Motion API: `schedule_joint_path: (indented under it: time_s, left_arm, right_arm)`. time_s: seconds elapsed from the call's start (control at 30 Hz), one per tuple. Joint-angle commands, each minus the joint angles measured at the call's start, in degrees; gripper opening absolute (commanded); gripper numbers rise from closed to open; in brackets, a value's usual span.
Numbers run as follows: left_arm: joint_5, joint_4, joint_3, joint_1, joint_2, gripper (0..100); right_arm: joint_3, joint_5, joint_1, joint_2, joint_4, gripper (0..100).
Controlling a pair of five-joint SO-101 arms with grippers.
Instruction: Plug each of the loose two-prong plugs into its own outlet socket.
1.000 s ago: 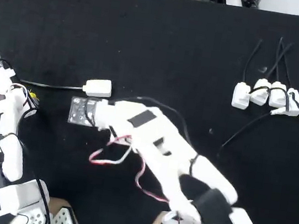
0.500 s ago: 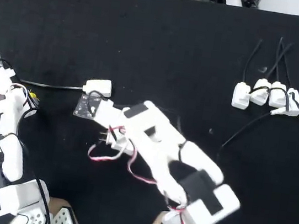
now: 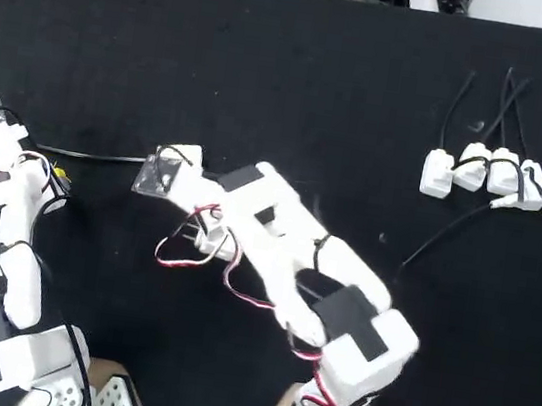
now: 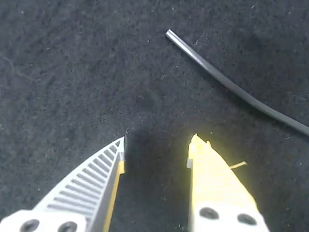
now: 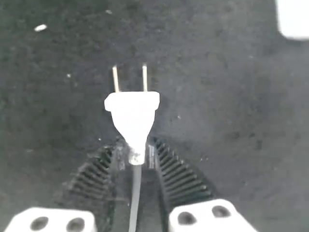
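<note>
Right gripper point(image 5: 133, 146) pinches a plug point(image 5: 132, 110), a likely socket point(image 5: 293, 17) nearby

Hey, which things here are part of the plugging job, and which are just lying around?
In the job: white two-prong plug in the right pincer; lone white socket; its black cord; cluster of white sockets and cords.
Just there: left pincer, open over bare black cloth.
</note>
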State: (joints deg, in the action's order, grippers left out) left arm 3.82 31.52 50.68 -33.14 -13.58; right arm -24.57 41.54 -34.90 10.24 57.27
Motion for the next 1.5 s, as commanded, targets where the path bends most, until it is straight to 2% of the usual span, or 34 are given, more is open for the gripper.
schedule_joint_path:
  time_s: [0.0, 0.17, 0.37, 0.53, 0.63, 1.07, 1.23, 1.47]
  left_arm:
    - [0.2, 0.4, -4.1, 0.8, -1.1, 21]
    - [-3.4, 5.3, -4.9, 8.9, -8.2, 21]
    - [-2.0, 9.4, 1.2, 21.1, -29.4, 21]
    - [-1.8, 5.5, 12.4, 28.8, -49.8, 21]
    - [-1.8, 5.5, 15.7, 32.3, -56.7, 21]
    - [-2.0, 5.0, 18.0, 33.5, -55.8, 21]
    - [-1.9, 4.9, 17.5, 33.5, -56.2, 21]
    - [-2.2, 5.5, 13.6, 33.0, -56.3, 21]
  right_arm:
    - [-1.6, -3.3, 4.8, -12.4, -0.7, 1.1]
    - [-7.8, -15.1, 9.6, -23.3, -13.1, 1.1]
    - [-13.7, -25.1, 9.9, -23.3, -25.6, 1.1]
    - [-16.8, -26.3, 7.0, -23.3, -29.9, 1.1]
    - [-17.2, -26.3, 4.4, -23.5, -29.7, 1.1]
    - [-27.8, -26.2, -1.8, -41.6, -28.2, 1.1]
    - [-28.0, -24.0, -5.5, -42.9, -26.0, 1.1]
    - [-28.1, -23.9, -5.6, -42.9, -26.0, 1.1]
